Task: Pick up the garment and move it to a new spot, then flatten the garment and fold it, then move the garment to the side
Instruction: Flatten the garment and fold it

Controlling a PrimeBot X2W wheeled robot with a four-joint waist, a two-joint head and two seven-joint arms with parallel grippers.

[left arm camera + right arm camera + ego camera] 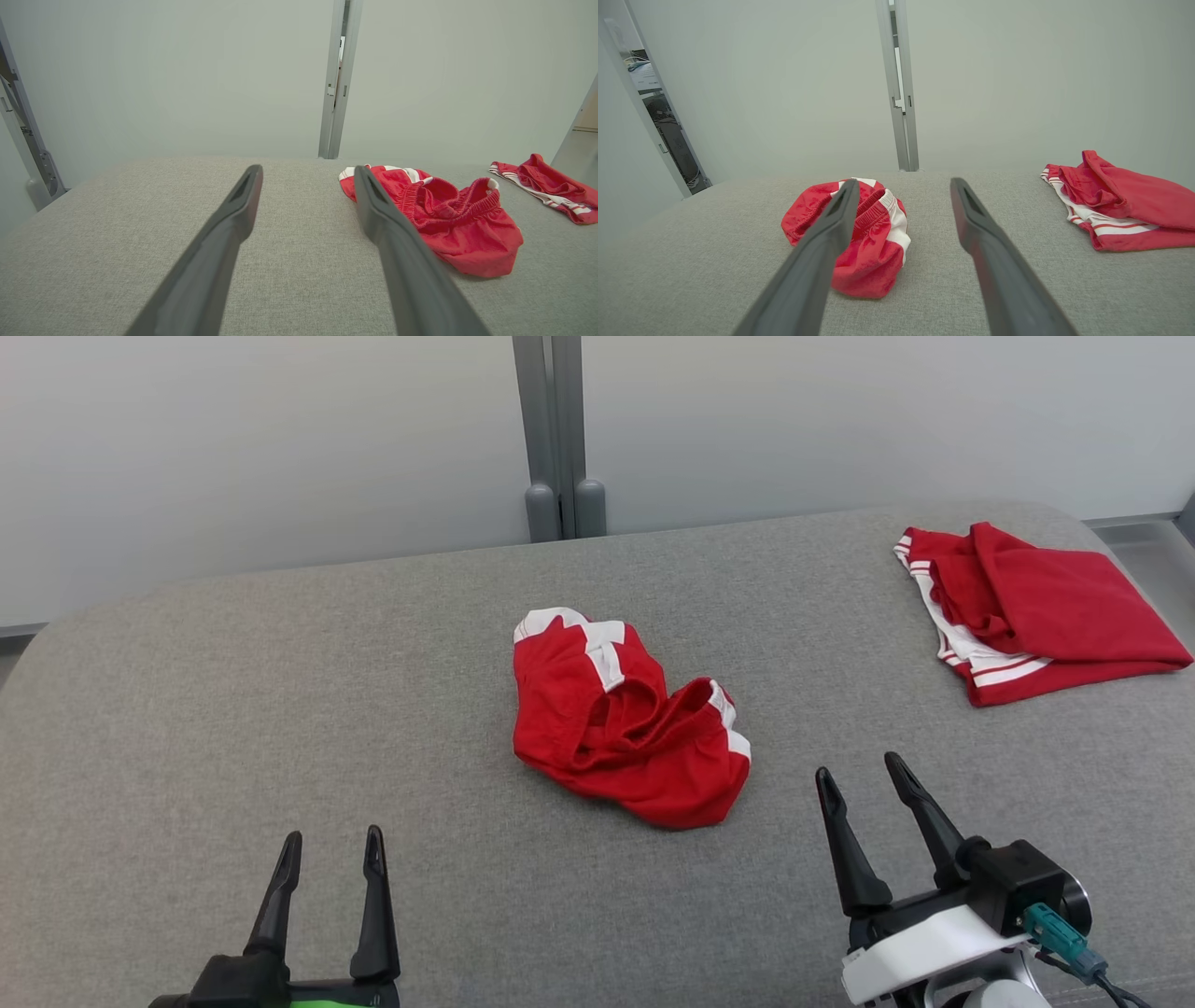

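A crumpled red garment point(624, 721) with white stripes and an elastic waistband lies bunched in the middle of the grey padded table point(280, 709). My left gripper point(332, 851) stands open at the lower left, well short of it, with nothing between its fingers. My right gripper point(862, 776) is open at the lower right, a little to the right of the heap and clear of it. The left wrist view has the garment point(448, 224) to the right of the open left gripper point(308, 175). In the right wrist view the garment point(873, 242) lies partly behind the left finger of the right gripper point(903, 186).
A second red garment point(1036, 611) with white trim lies folded at the table's far right corner point(551, 186) point(1120, 210). A pale wall with a grey post point(558, 439) runs behind the table's rounded far edge.
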